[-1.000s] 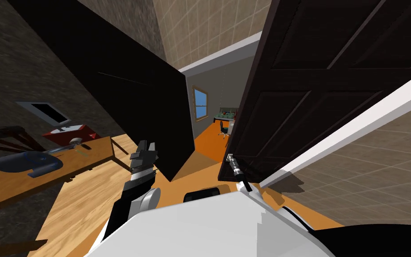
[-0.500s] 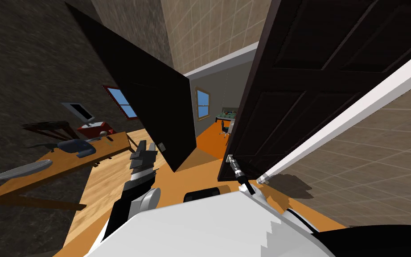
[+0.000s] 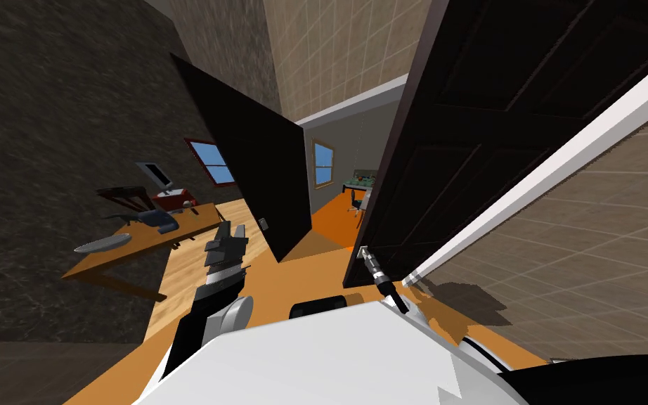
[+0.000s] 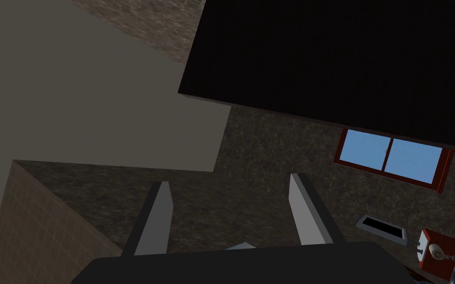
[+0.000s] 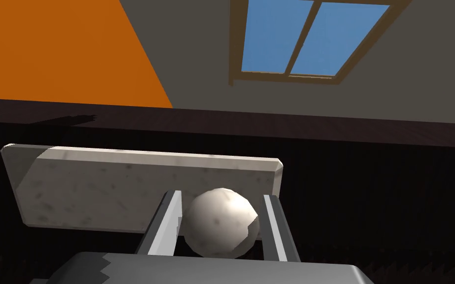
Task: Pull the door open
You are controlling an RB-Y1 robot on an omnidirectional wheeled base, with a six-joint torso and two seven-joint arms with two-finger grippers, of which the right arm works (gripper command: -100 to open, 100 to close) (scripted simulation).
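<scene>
A dark panelled door (image 3: 498,133) stands partly swung toward me, its free edge near my chest. My right gripper (image 3: 366,254) reaches to that edge. In the right wrist view the right gripper (image 5: 220,217) is shut on a pale round door knob (image 5: 220,228), its fingers (image 5: 165,224) pressing both sides. The knob sits on a pale rectangular plate (image 5: 123,190) on the dark door face (image 5: 369,197). My left gripper (image 3: 229,232) hangs open to the left above the wooden floor, and the left wrist view shows the left gripper (image 4: 231,212) with nothing between its fingers.
A white door frame (image 3: 547,176) runs along the tiled wall on the right. Through the gap lies an orange floor (image 3: 329,218) and a far room with a window (image 3: 323,164). A black slab (image 3: 252,162) stands left of the gap. A wooden table (image 3: 154,235) with objects stands left.
The left part of the head view has changed, so the table and black slab now sit nearer the middle and look smaller. My right gripper stays on the knob; the door's edge holds about the same place.
</scene>
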